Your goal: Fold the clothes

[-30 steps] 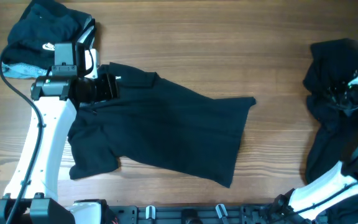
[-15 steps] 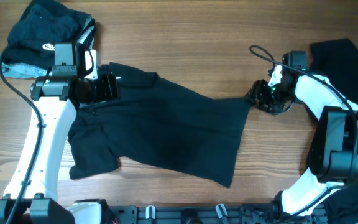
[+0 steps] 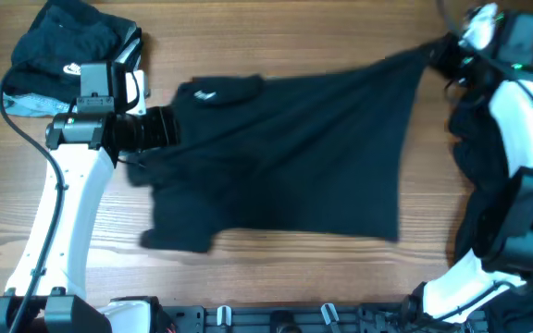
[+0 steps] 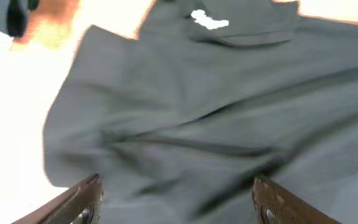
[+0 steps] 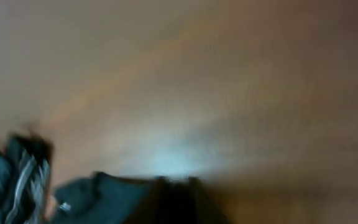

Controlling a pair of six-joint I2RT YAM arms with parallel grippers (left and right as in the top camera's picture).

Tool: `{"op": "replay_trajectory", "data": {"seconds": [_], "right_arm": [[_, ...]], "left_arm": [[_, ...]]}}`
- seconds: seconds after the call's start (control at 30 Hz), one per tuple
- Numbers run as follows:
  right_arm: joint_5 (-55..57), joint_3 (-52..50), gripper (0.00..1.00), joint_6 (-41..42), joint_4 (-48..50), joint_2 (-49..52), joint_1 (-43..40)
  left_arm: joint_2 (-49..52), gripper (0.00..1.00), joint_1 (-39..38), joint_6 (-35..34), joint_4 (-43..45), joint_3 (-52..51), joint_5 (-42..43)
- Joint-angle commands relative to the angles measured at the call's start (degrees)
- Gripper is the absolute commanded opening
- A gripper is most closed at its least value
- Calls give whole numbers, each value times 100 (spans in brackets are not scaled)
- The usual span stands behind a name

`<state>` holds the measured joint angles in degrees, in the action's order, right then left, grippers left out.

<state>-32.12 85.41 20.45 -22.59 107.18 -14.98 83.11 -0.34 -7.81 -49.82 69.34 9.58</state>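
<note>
Shirt [image 3: 285, 157]: flat, no fold yet; right claw [image 3: 440, 57] pinching its 2 o'clock corner; left claw [image 3: 163, 128] spread; heap [image 3: 470, 157] unfolded at 3 o'clock.

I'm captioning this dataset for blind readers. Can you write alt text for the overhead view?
A black shirt lies spread across a wooden table, one corner pulled taut toward the top right by the right gripper. The open left gripper hovers at its left edge; a heap of dark clothes sits top left, another heap at the right.
</note>
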Motion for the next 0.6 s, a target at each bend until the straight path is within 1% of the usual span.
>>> {"op": "replay_trajectory", "data": {"seconds": [0.0,0.07,0.1,0.13,0.2,0.23,0.33,0.4,0.47,0.53,0.57], "right_arm": [[-94,122,88,66,-339,-144,-76],[-118,122,91,-79,-756,-177,-85],[-234,122,100,-214,-892,-219,-85],[-483,122,99,-476,-1165,-317,-74],[-675,122,99,-894,-1853,-605,-22],[-673,122,99,-1121,-2236,-769,26],[-601,122,96,-1493,-3348,-1283,275],[-496,122,95,-1486,-3703,-1456,431],[-376,120,94,-1427,-3971,-1506,586],[-323,42,93,-1366,-4002,-1486,761],[-264,0,93,-1276,-3985,-1480,815]], "left_arm": [[-90,79,-28,13,332,42,409],[44,80,-131,212,662,42,529],[144,80,-229,404,822,42,564],[260,77,-343,518,986,42,562],[595,76,-603,824,1486,42,555],[887,75,-748,984,1902,42,516],[1768,70,-892,1040,2855,42,448],[2280,70,-892,1040,3366,42,431],[2833,68,-892,1040,4105,42,431],[3257,66,-892,1038,4708,42,428],[3397,65,-892,1038,4824,42,426]]}}
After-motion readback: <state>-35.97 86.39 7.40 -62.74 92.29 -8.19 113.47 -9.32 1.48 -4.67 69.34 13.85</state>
